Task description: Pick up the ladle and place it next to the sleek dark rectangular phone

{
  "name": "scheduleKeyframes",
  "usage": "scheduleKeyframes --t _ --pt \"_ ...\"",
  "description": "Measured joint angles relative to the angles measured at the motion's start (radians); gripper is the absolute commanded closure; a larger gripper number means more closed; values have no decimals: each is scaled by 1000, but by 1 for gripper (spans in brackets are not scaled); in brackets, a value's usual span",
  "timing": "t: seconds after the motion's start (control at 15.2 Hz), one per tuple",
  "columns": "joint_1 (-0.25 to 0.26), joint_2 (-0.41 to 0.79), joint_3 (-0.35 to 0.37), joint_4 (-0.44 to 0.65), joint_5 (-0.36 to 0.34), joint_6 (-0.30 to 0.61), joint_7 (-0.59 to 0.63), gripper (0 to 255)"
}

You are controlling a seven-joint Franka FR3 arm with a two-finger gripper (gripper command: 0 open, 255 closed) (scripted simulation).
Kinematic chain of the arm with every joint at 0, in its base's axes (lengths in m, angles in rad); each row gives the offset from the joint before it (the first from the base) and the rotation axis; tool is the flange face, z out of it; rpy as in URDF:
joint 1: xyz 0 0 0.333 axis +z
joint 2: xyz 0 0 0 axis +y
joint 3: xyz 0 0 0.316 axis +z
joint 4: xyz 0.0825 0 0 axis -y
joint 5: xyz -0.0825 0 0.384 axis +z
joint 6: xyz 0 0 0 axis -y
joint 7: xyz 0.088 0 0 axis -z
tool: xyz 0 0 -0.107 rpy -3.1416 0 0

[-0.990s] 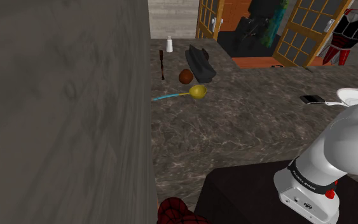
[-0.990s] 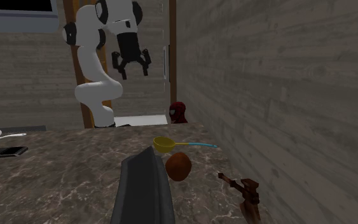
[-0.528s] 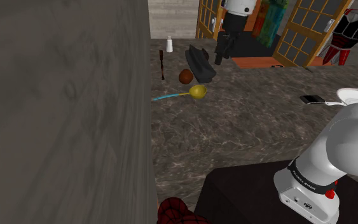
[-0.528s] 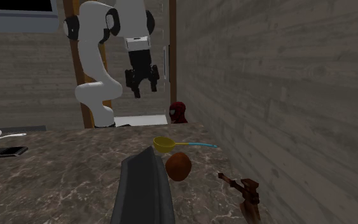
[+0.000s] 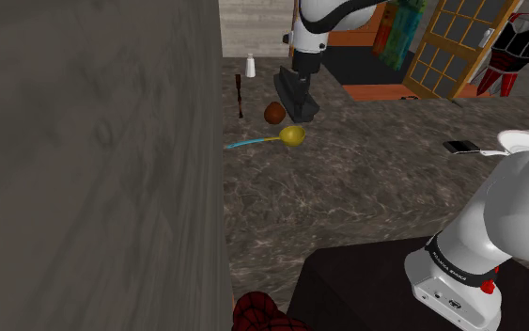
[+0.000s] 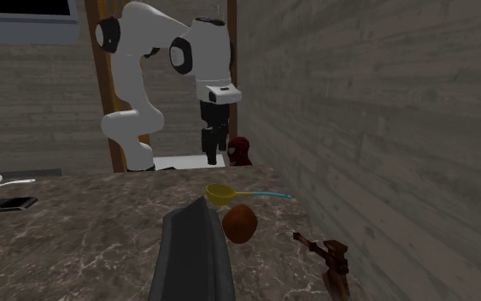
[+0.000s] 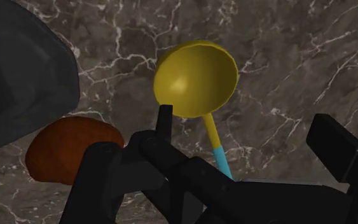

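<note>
One round-bowled yellow ladle (image 7: 196,79) lies on veined dark marble (image 7: 298,51).

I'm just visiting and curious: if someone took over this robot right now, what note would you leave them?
The gripper: open, empty, hovering above the ladle.
The ladle: yellow bowl, blue-ended handle, lying on the marbled counter beside a brown round object.
The phone: dark, flat on the same counter, well apart from the ladle.
Done: nothing grasped yet.
Left: grasp the ladle, lift, set it next to the phone.
</note>
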Motion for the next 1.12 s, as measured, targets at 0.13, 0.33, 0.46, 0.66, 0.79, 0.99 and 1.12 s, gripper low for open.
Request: scheduleKeyframes --t 0.13,0.33,0.46,0.66,0.79,0.99,1.12 --pt "9 83 7 56 -2 2 -72 0" --pt "26 194 27 127 -10 6 -163 0" --pt "32 259 39 163 -21 11 -228 0" --pt "38 321 51 192 -29 28 -271 0" --pt "39 336 53 185 -29 48 -276 0" --pt "41 347 54 158 -28 85 -277 0" --pt "41 348 54 144 -28 101 -278 0"
